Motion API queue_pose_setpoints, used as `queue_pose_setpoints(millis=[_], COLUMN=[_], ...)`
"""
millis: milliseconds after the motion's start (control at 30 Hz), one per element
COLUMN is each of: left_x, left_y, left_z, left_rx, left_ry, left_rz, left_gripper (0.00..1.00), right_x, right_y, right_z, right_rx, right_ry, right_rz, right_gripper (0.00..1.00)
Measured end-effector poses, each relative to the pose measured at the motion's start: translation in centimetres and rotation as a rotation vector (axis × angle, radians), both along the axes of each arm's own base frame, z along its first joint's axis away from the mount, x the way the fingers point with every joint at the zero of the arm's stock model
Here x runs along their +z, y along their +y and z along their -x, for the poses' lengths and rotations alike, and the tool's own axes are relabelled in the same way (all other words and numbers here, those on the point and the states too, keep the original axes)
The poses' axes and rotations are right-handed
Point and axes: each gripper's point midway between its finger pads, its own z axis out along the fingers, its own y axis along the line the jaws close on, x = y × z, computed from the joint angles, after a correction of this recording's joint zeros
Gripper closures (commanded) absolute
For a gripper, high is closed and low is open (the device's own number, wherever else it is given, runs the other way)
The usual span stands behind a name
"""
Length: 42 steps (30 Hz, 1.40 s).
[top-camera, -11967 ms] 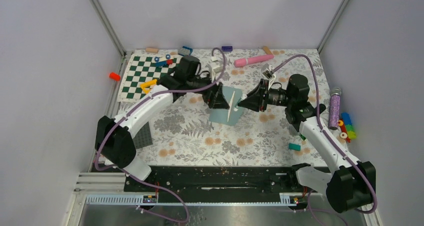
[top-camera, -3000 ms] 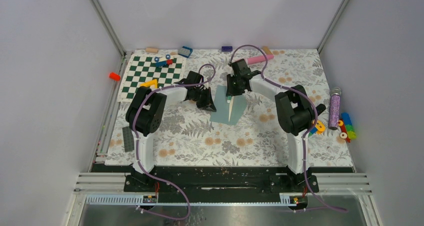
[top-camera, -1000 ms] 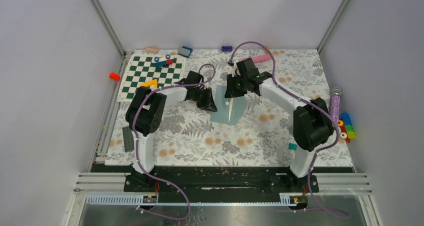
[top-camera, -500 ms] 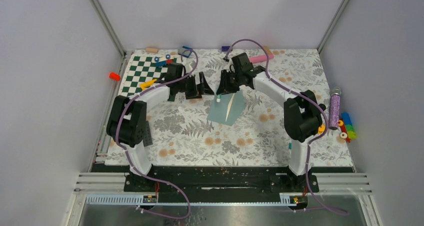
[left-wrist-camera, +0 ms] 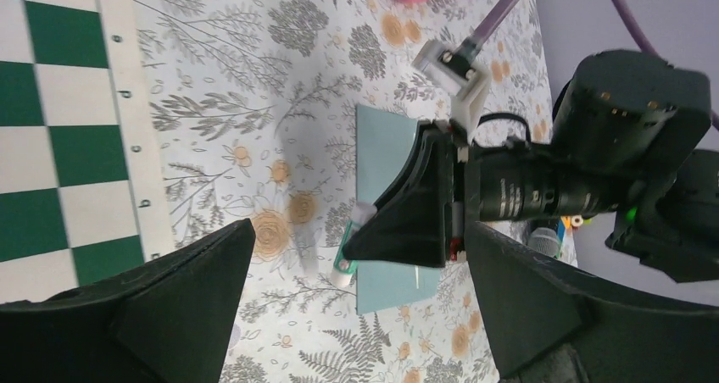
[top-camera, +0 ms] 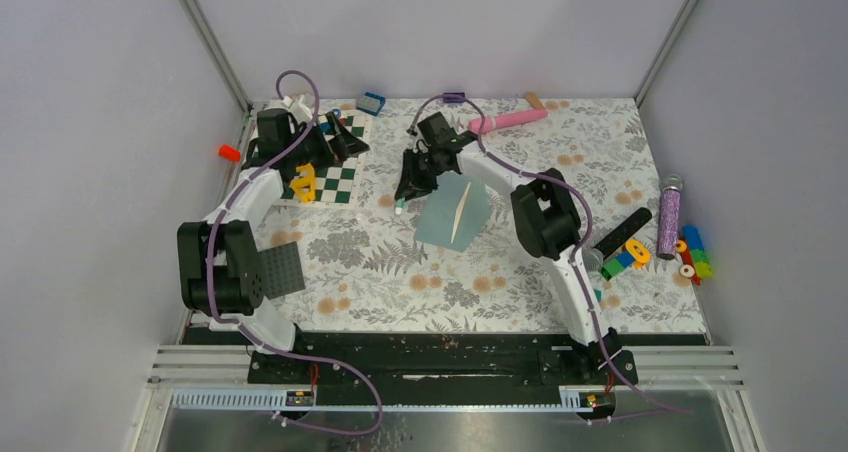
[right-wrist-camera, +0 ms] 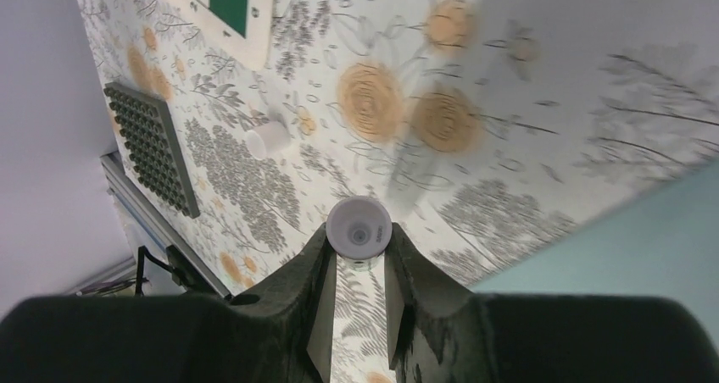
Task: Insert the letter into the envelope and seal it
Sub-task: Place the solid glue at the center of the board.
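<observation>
The teal envelope [top-camera: 452, 217] lies flat mid-table, and a thin cream sliver of the letter [top-camera: 462, 213] runs across it. The rest of the letter is hidden. My right gripper [top-camera: 406, 185] hangs just left of the envelope's upper left corner, shut on a white-and-green glue stick [top-camera: 400, 205] that points down at the cloth. The right wrist view shows the glue stick's round white end [right-wrist-camera: 359, 227] pinched between the fingers, with the envelope [right-wrist-camera: 644, 256] at the lower right. My left gripper [top-camera: 340, 138] stands wide open and holds nothing, over the chequered board. From there it looks across at the envelope [left-wrist-camera: 386, 158].
A white cap [right-wrist-camera: 268, 139] lies on the cloth near the glue stick. The chequered board [top-camera: 275, 167] holds a yellow piece [top-camera: 303, 183]. A dark studded plate [top-camera: 281, 269] lies front left. A pink cylinder [top-camera: 508, 121] is at the back, and a glitter tube [top-camera: 669, 217] and coloured blocks [top-camera: 690, 257] sit right.
My left gripper has opened and drawn back left from the envelope to the chequered board. My right gripper has carried the glue stick left, off the envelope's top edge.
</observation>
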Motion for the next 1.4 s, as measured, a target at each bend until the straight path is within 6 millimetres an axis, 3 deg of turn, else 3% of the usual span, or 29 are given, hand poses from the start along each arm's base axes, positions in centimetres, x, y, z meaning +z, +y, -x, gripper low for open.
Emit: queue_pose_setpoints(millis=[167, 367, 667, 867, 1400], left_x=[-0.4, -1.3, -1.2, -0.9, -2.2], left_y=[2.0, 1.8, 1.5, 1.3, 1.1], left_z=[0.0, 0.7, 0.9, 0.8, 0.8], left_rx=[0.040, 0.032, 0.020, 0.016, 0.010], left_ry=[0.003, 0.034, 0.041, 0.035, 0.068], left_rz=[0.006, 0.018, 0.043, 0.055, 0.076], left_gripper=[0.01, 0.01, 0.01, 0.01, 0.01], right_x=[0.1, -0.1, -2.5, -2.7, -3.1], right_y=[3.5, 5.1, 4.8, 4.7, 4.1], right_z=[1.5, 3.6, 4.2, 4.4, 4.4], right_rx=[0.052, 0.076, 0.060, 0.052, 0.078], right_ry=[0.009, 0.058, 0.118, 0.133, 0.116], right_rz=[-0.018, -0.023, 0.012, 0.018, 0.040], right_gripper=[0.90, 0.85, 0.61, 0.50, 0.48])
